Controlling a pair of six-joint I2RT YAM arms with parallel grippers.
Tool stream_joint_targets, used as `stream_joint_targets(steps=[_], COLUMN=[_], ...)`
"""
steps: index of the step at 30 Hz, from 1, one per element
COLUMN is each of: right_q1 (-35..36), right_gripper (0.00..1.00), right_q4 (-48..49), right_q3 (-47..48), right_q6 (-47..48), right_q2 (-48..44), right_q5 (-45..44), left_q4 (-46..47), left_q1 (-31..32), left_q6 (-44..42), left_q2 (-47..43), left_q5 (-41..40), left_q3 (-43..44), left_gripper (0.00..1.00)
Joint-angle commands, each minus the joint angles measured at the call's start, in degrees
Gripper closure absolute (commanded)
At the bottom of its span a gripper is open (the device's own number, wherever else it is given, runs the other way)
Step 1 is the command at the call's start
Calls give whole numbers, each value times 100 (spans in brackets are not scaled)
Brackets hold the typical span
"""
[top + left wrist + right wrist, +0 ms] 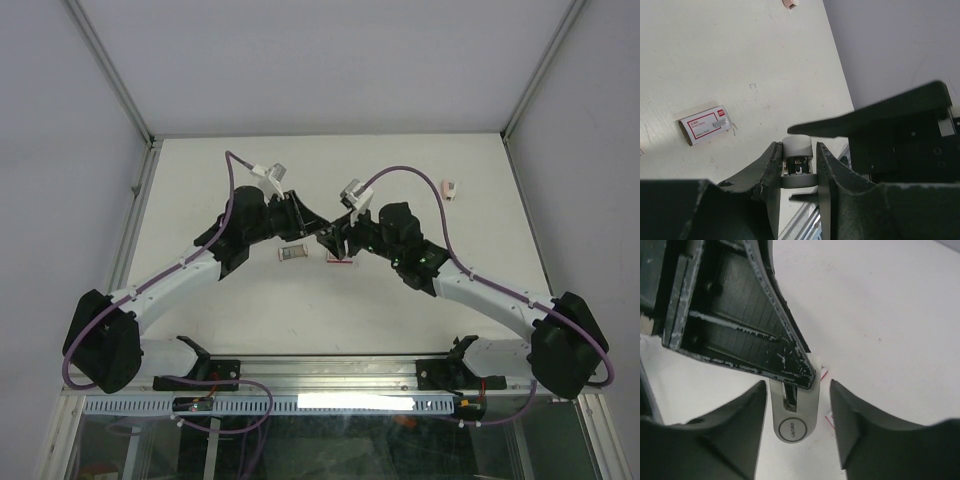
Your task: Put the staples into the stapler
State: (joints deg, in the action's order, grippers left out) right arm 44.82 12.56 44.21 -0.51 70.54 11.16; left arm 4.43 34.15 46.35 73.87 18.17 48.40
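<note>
Obs., standing at the near edge of the table (400, 160):

- Both arm bases sit at this edge. The arms reach inward and meet near the table's middle.
- Staples (291, 254): small flat silvery-grey rectangle with a paler rim, lying loose on the table. It is just on the left arm's side of the meeting point and touches neither arm.
- Red-and-white box (340, 259): on the table beside the staples, directly under the right arm's fingers. Red edges show beneath the stapler in the right wrist view.
- Stapler (799, 180): held off the table between the two arms. Its rounded grey end with a circular logo (792, 427) points toward the right wrist camera.
- Left end effector (797, 146): fingers pressed against both sides of the stapler's white-and-grey end, pinching it.
- Right end effector (797, 385): fingers spread either side of the stapler's grey end, with a gap visible on each side.
- Pink short bar (449, 189): far right of the table, well apart from everything else.
</note>
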Motion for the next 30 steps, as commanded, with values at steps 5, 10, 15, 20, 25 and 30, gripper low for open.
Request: stream_joint_targets(steps=[5, 10, 15, 20, 25, 30], right_q1=[-124, -675, -1456, -1642, -1635, -1557], right_gripper=[18, 10, 9, 12, 23, 35], right_q4=[-623, -842, -662, -138, -112, 102], right_q3=[683, 738, 677, 634, 627, 651], right_q6=[-175, -658, -1372, -2402, -2442, -2539], right_q2=[-185, -506, -554, -417, -421, -303], right_q5=[458, 1484, 2326, 4690, 4954, 5020], left_q4=[632, 922, 1595, 2006, 2121, 2352], left_q1=[83, 65, 64, 65, 65, 71], left_q6=[-188, -362, -534, -655, -620, -506], left_q2=[-254, -376, -750, -1108, -1208, -1238], left_q5=[286, 409, 743, 1221, 1736, 2078], left_q3=[-117, -225, -567, -703, -630, -647], left_gripper=[100, 100, 100, 100, 100, 100])
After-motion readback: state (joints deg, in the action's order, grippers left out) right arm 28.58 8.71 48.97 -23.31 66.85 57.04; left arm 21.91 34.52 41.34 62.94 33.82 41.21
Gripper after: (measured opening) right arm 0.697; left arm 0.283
